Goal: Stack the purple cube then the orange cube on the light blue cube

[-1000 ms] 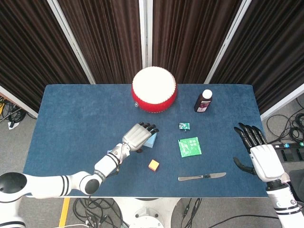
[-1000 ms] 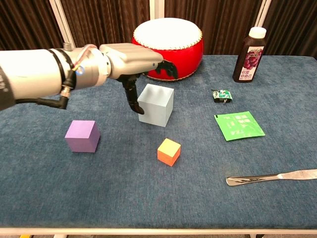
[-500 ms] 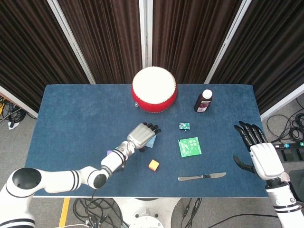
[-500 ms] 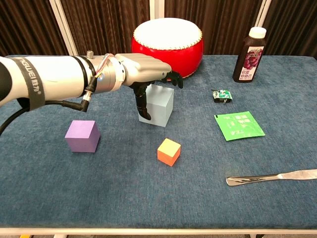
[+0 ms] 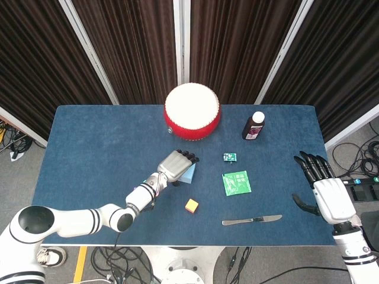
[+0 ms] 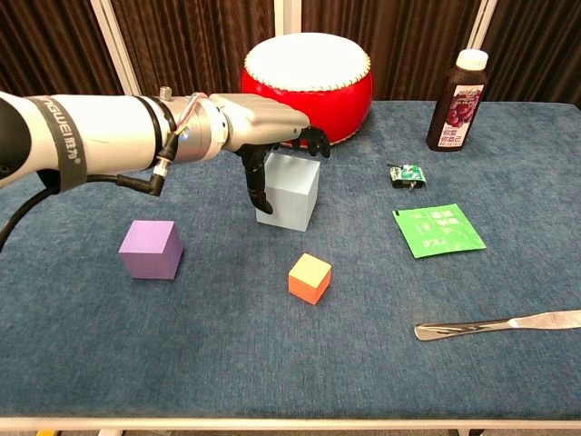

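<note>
The light blue cube (image 6: pixel 295 195) (image 5: pixel 190 175) stands on the table in the middle. My left hand (image 6: pixel 263 127) (image 5: pixel 174 167) lies over it, thumb against its left face and fingers hooked over its far top edge. The purple cube (image 6: pixel 150 248) sits to the left of it, below my forearm, which hides it in the head view. The small orange cube (image 6: pixel 310 277) (image 5: pixel 191 205) rests in front of the light blue one. My right hand (image 5: pixel 325 190) hovers at the table's right edge, fingers spread and empty; the chest view does not show it.
A red drum (image 5: pixel 192 110) stands at the back centre and a dark bottle (image 5: pixel 253 126) at the back right. A small green clip (image 6: pixel 406 173), a green packet (image 6: pixel 438 229) and a knife (image 6: pixel 495 324) lie right of the cubes.
My left hand sank a little over the light blue cube, and its thumb closed onto the cube's side. The cubes kept their places. The right hand drifted slightly.
</note>
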`<state>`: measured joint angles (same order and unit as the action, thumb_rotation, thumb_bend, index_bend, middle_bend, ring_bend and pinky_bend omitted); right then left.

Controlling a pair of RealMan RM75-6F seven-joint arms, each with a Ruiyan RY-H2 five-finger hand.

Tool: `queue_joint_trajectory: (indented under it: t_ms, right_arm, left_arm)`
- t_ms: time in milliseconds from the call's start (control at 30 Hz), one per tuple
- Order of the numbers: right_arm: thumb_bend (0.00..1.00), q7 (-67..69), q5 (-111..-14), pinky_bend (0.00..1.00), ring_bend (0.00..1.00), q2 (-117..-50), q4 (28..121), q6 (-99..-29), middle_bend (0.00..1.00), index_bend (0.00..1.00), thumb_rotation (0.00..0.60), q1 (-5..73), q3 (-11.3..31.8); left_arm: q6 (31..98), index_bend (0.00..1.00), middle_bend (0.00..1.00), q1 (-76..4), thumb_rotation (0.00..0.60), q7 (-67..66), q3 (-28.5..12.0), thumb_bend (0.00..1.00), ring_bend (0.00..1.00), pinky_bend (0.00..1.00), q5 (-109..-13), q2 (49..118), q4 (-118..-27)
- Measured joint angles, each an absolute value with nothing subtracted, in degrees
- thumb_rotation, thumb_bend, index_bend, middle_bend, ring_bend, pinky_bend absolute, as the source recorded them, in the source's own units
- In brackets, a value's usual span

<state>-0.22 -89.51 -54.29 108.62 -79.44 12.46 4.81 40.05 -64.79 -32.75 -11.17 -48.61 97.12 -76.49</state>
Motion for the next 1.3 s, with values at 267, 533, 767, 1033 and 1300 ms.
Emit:
queue_joint_trajectory:
  t_ms: [267,533,767,1033,1300]
  right_arm:
    - [0.22,-0.46,-89.45,0.00,0.00,-54.32,108.70,-79.36,0.00,0.00,0.600,12.50,4.81]
    - [0.21,-0.55,-88.86,0.00,0.00,-54.29,108.93,-79.01,0.00,0.00,0.600,12.70,5.03]
    - [0.22,-0.75,-88.52,0.00,0.00,-54.20,109.23,-78.76,0.00,0.00,0.600,12.85,5.15]
    - [0.22,-1.03,-88.13,0.00,0.00,-54.17,109.48,-78.35,0.00,0.00,0.600,13.05,5.24]
    - [0.21,-1.25,-87.86,0.00,0.00,-54.10,109.71,-78.19,0.00,0.00,0.600,13.15,5.33]
  left_arm:
    - [40.60,0.25,0.30,-65.23,0.600,-32.05,-10.16,0.13,0.21,0.29,-47.80,97.36,-75.70]
    - [41.17,0.28,0.37,-65.54,0.600,-30.98,-9.76,0.16,0.24,0.32,-46.96,98.53,-73.87]
    - [42.91,0.32,0.44,-65.33,0.600,-30.47,-9.60,0.19,0.27,0.36,-47.60,99.37,-73.57]
    - [44.48,0.36,0.49,-65.13,0.600,-29.60,-10.24,0.22,0.31,0.40,-48.22,100.52,-72.84]
    - [45.10,0.38,0.52,-65.05,0.600,-30.25,-10.63,0.23,0.32,0.41,-47.19,100.42,-72.99]
